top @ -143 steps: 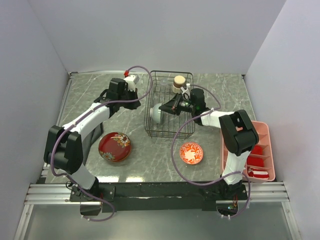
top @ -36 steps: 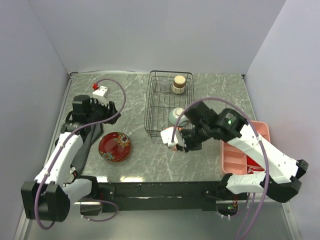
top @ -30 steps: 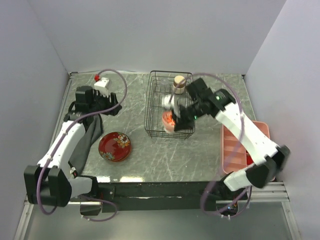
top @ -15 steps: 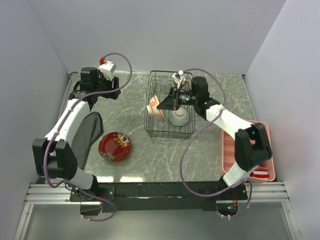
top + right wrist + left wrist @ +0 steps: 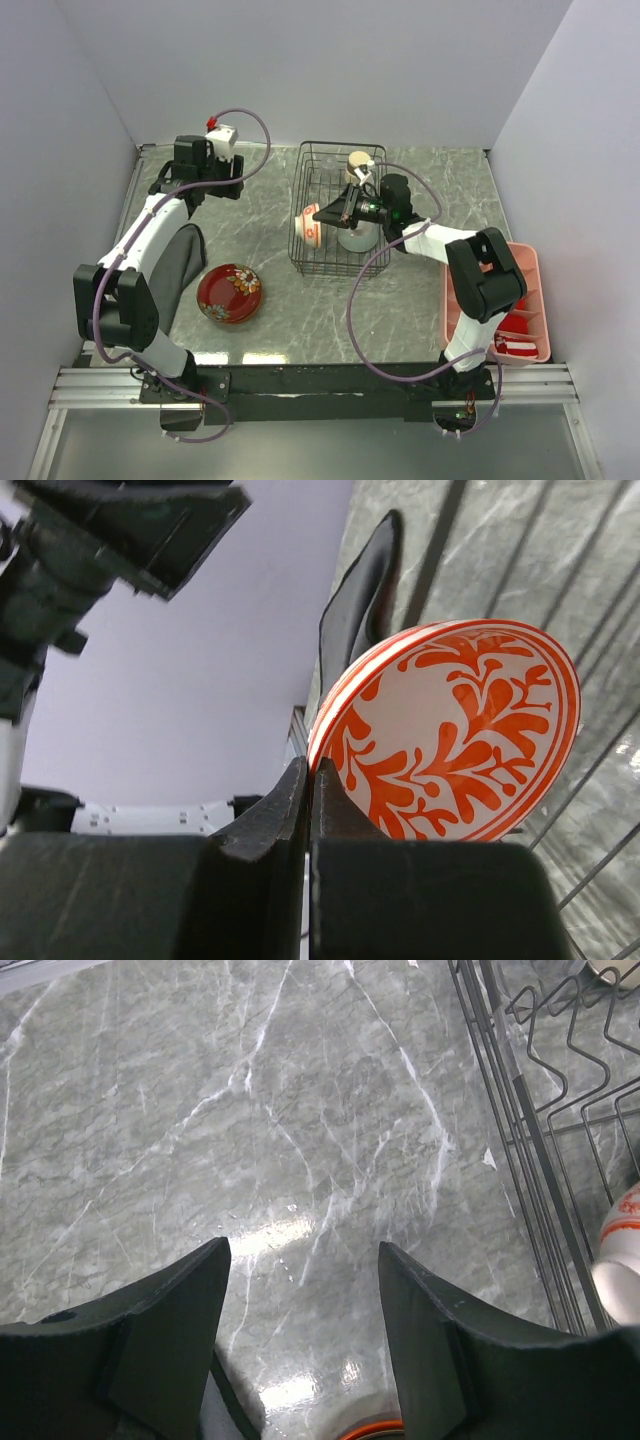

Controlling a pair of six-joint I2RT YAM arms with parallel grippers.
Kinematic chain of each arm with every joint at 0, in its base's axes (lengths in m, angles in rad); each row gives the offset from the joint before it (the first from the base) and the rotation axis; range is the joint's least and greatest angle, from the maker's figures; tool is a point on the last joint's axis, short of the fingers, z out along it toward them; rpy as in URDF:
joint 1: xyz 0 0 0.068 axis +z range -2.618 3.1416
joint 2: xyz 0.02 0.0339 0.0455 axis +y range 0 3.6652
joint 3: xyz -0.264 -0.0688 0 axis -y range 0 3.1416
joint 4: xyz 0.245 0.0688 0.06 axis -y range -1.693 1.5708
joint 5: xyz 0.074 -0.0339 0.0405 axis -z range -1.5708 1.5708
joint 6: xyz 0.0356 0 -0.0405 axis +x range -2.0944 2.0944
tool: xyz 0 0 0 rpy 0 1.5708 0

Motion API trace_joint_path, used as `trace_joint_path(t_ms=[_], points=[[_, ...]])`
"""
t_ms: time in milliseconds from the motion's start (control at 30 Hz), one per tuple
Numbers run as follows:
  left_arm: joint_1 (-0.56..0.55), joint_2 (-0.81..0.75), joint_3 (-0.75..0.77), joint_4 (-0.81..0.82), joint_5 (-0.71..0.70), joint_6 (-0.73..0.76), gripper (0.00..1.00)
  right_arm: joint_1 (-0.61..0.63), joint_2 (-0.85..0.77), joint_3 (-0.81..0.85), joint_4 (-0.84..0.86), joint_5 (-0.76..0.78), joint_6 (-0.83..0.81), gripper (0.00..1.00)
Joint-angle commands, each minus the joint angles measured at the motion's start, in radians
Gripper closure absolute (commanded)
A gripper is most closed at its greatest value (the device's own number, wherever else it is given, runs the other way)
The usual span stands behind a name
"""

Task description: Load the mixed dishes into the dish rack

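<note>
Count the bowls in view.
3: glossy red floral bowl left of the dish rack; pale mint-green bowl inside it; red-and-white patterned bowl held on edge by the right gripper, at the rack's left wall.

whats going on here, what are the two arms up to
The right pincer is clamped on the rim of a red-and-white patterned bowl, holding it on edge inside the black wire dish rack. A pale mint bowl and a tan cup also sit in the rack. The left pincer hangs open over the marble table. A glossy red floral bowl lies outside the rack.
</note>
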Motion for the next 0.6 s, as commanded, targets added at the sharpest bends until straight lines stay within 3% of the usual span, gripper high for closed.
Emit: trace_joint_path(t_ms=[0,267,567], points=[[-0.016,-0.028,-0.009,0.039,-0.016,-0.015,0.33,0.002,0.038,0.027,0.063,0.054,0.072,1.00],[-0.028,-0.020,0.005,0.047,-0.024,-0.010,0.33,0.025,0.061,0.043,-0.048,0.123,0.079,1.00],[-0.048,-0.040,-0.035,0.049,-0.030,-0.004,0.32,0.027,0.059,0.009,-0.011,0.107,0.109,1.00]])
